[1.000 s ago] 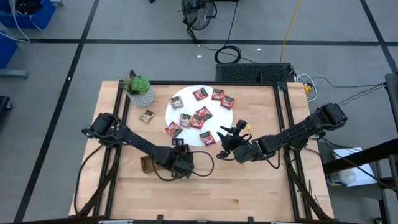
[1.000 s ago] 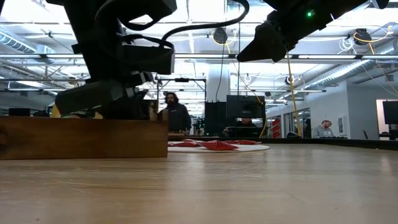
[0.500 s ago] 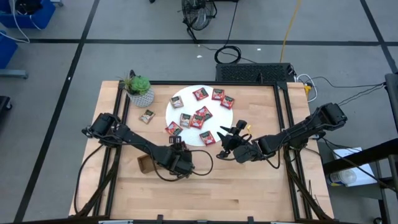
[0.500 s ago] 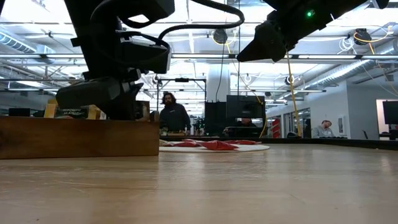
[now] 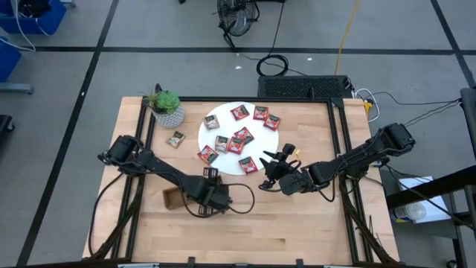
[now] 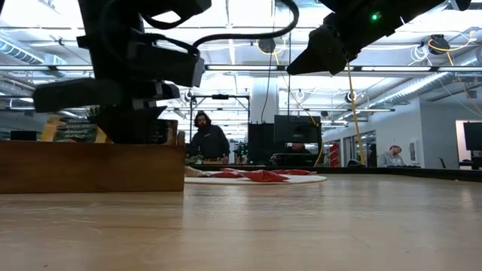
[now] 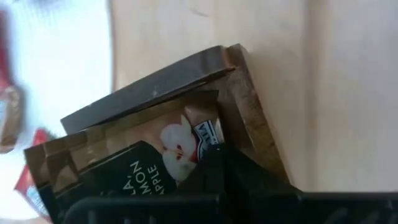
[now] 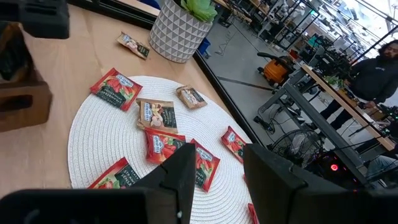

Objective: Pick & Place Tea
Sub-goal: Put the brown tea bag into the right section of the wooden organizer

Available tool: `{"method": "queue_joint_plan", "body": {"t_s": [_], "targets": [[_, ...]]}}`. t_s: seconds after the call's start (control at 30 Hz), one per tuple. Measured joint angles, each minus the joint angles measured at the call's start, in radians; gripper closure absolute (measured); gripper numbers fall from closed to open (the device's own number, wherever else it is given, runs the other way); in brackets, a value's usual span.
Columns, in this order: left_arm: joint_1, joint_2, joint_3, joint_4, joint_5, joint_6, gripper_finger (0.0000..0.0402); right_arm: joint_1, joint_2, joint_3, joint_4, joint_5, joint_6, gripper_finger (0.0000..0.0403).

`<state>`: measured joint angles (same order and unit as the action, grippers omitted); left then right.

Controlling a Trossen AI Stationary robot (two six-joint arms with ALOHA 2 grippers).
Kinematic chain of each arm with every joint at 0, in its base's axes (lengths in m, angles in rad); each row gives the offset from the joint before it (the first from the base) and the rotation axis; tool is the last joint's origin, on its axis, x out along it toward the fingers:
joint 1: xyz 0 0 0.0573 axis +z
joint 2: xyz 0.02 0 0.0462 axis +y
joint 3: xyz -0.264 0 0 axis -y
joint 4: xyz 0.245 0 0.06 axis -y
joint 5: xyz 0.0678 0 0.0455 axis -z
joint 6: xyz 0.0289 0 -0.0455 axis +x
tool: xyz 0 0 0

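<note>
At the tabletop's (image 5: 297, 223) front-left, the left gripper (image 5: 210, 195) sits low over the wooden tray (image 5: 173, 196), jaws pressed together. In the left wrist view brown sachets (image 7: 134, 162) stand on edge inside the tray's end compartment, packed against its wall, right in front of the jaws; whether the jaws pinch one cannot be told. Tray's long axis runs roughly left-right under the arm, mostly hidden by it in the high view.

Remaining tea: red and brown sachets (image 5: 244, 136) scattered flat on the white disc (image 5: 223, 113), towards the back of the tabletop, well apart from the left jaws. One stray sachet (image 5: 176, 138) lies off the disc, between it and the potted plant (image 5: 166, 106).

The right gripper (image 5: 274, 170) hovers just beside the disc's near-right rim, jaws partly spread, nothing seen between them. Right wrist view looks across the disc at the sachets (image 8: 160, 144), so the right arm is the nearer one for the next pick. Nearest candidate looks like the red sachet (image 5: 248, 164) at the disc's near rim.

Open tabletop lies in front of both arms; the plant crowds the back-left corner.
</note>
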<state>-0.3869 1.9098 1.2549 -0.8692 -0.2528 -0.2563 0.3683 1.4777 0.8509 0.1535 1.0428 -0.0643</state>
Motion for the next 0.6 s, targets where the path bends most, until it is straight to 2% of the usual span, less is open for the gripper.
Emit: {"method": "queue_joint_plan", "body": {"t_s": [0.3, 0.47, 0.6], "targets": [[-0.023, 0.0, 0.0, -0.002, -0.017, 0.052, 0.0395, 0.0, 0.0, 0.0, 0.0, 0.0, 0.0, 0.0284], [-0.02, -0.029, 0.027, -0.028, -0.014, 0.02, 0.0392, -0.002, 0.0, 0.0, 0.0, 0.001, -0.001, 0.0284], [-0.028, -0.087, 0.071, -0.034, -0.068, 0.043, 0.0376, -0.009, 0.0, 0.0, 0.002, 0.001, -0.002, 0.0284]]}}
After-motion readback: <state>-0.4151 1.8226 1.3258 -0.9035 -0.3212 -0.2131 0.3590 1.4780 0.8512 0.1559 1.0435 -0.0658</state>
